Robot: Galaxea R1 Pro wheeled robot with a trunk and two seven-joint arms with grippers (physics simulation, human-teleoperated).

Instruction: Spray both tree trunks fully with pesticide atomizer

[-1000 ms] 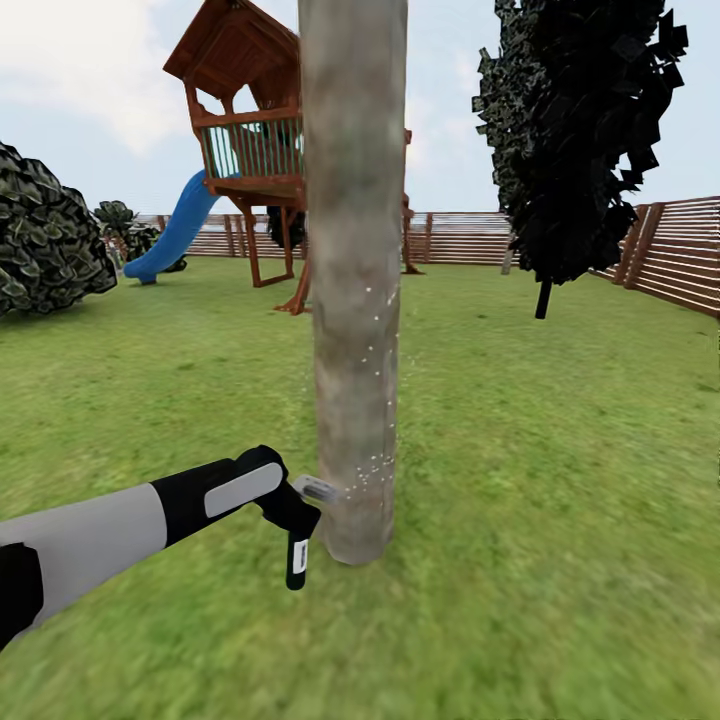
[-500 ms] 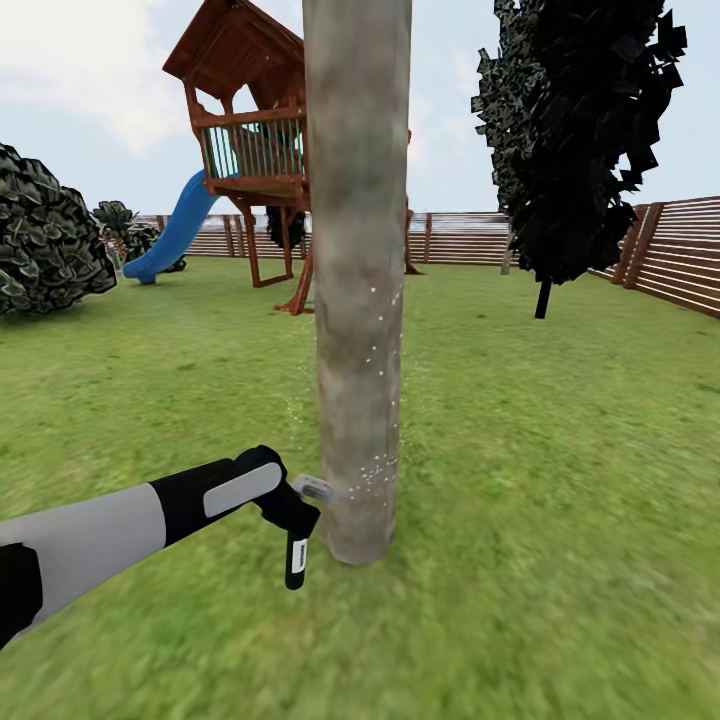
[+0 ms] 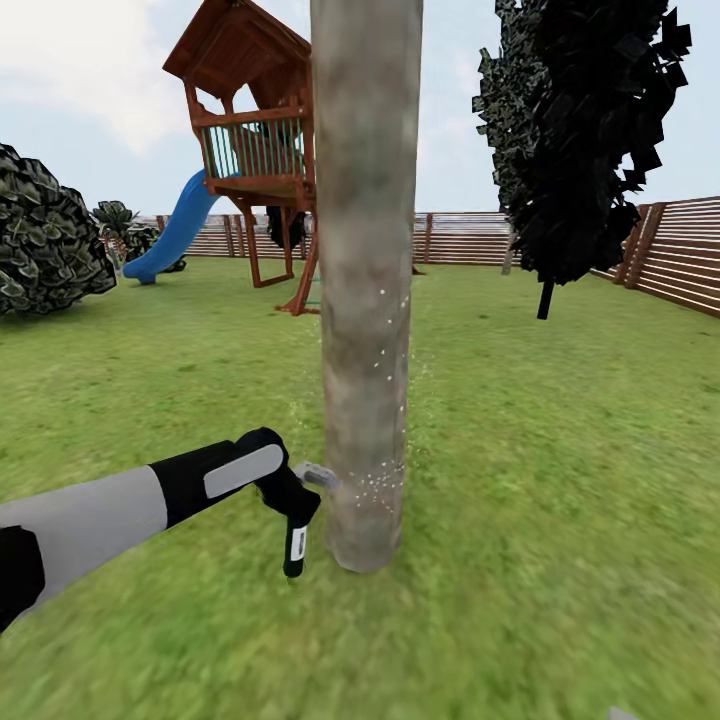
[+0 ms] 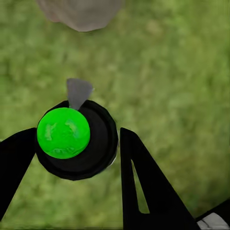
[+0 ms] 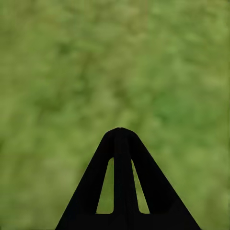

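A thick mottled grey-brown tree trunk (image 3: 365,300) stands straight ahead on the lawn, and its base (image 4: 81,12) also appears in the left wrist view. White pesticide specks (image 3: 380,478) dot its lower right side. My left gripper (image 3: 296,515) hangs beside the trunk's foot, shut on the pesticide atomizer (image 3: 316,473), whose pale tip almost touches the bark. In the left wrist view the atomizer (image 4: 76,141) is a black round body with a green top, its grey nozzle aimed at the trunk. My right gripper (image 5: 120,133) is shut and holds nothing over the grass. The second tree is out of view.
A wooden play tower (image 3: 250,150) with a blue slide (image 3: 175,235) stands behind the trunk. A thin-trunked black-leaved tree (image 3: 575,140) is at the right, a dark bush (image 3: 45,235) at the left, and a slatted fence (image 3: 670,250) runs along the back. Green lawn (image 3: 560,480) lies all around.
The whole picture has shifted a little, so the trunk sits slightly further right. My left gripper with the atomizer is a touch higher beside the trunk's foot.
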